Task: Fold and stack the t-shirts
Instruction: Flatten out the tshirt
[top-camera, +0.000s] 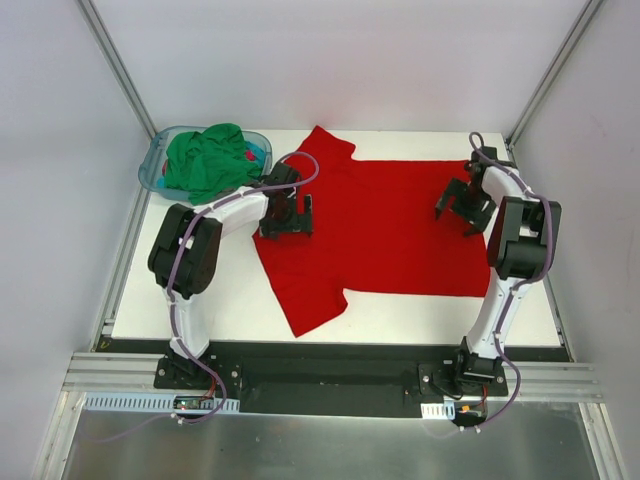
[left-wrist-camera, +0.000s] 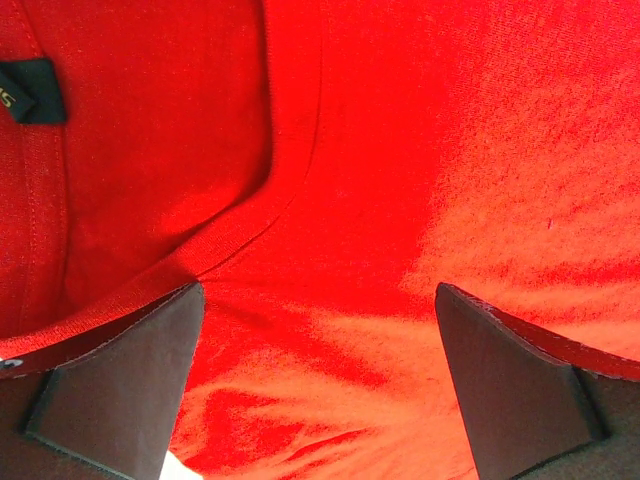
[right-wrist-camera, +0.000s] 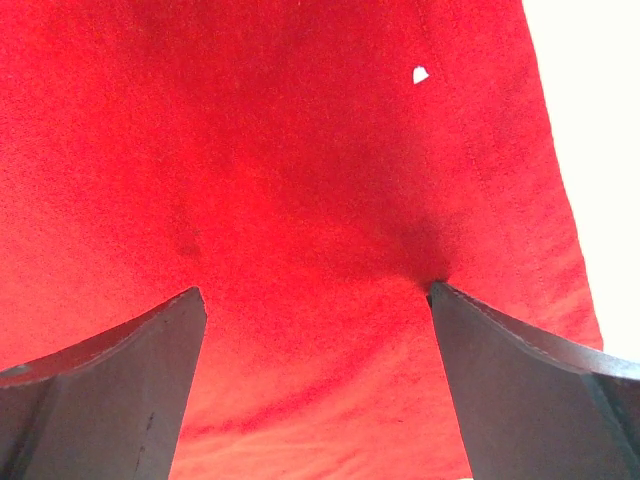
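Shirt (top-camera: 400, 230) flat on surface (top-camera: 240, 300); left fingers (left-wrist-camera: 110, 390) spread over collar (left-wrist-camera: 295, 150), right fingers (right-wrist-camera: 520, 400) spread near hem (right-wrist-camera: 545, 200). Advice: grip edges squarely, fold evenly.

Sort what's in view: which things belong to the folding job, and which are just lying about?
Job: red t-shirt, spread flat; green garment heaped in the blue basket; left gripper, right gripper, both open above the red t-shirt.
Just there: blue basket itself; table.
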